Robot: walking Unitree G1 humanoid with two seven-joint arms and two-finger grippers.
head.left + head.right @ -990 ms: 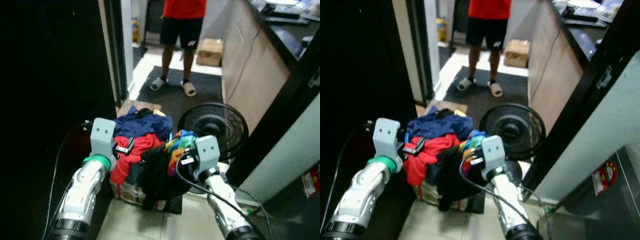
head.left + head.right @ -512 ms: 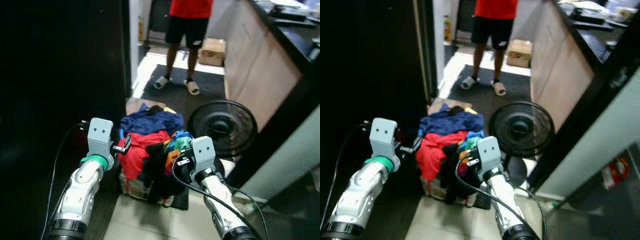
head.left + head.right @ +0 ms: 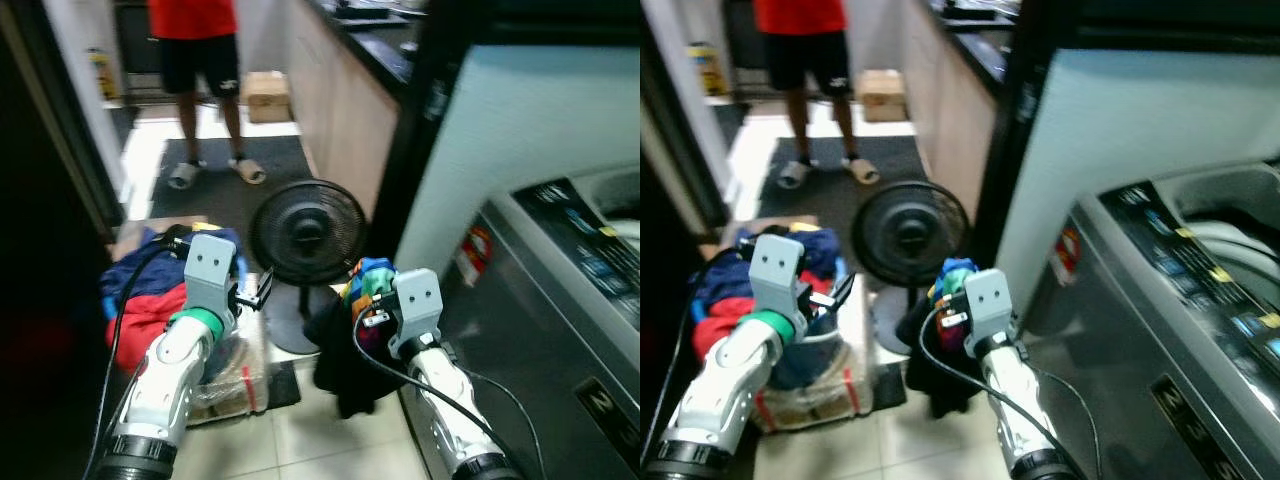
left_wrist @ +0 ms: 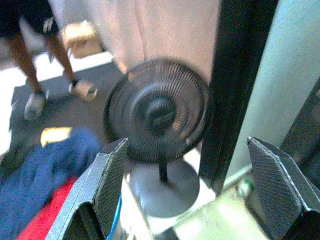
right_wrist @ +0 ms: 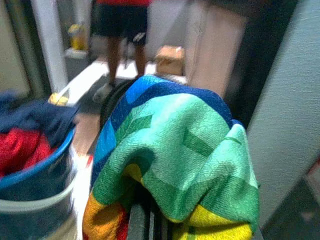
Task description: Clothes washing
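Washing machine (image 3: 560,300): grey top-loader at the robot's right, its control panel facing up; the tub opening shows at the far right edge, with something pale inside that cannot be made out.
Cabinet run (image 3: 340,110): pale wood fronts under a dark counter, running away from the robot beyond the machine.
Person (image 3: 195,60): red top, dark shorts, slippers, standing on a dark mat well beyond the fan.
Floor fan (image 3: 305,232): black round grille on a disc base, standing on the tiles between the laundry basket and the machine.
Laundry basket (image 3: 235,365): on a taped box at the robot's left, heaped with blue and red garments (image 3: 145,300); a good load remains in it.
Carried clothes (image 3: 362,290): a rainbow-checked knit piece bunched on top, a black garment hanging below it toward the floor; held off the ground just beside the machine's front corner, not yet over the tub.
Right gripper (image 5: 150,220): clenched on the carried clothes, the knit draped over its fingers so they are mostly hidden.
Left gripper (image 4: 195,185): released and spread wide, nothing between its fingers (image 4: 112,175); raised over the basket, aimed at the fan.
Progress: early, by judgement. One bundle is lifted out of the basket and is close to the machine. Left to do: raise it over the rim, drop it in the tub, then fetch the rest of the basket.
Risk: the hanging black garment could snag on the fan or the machine's corner.
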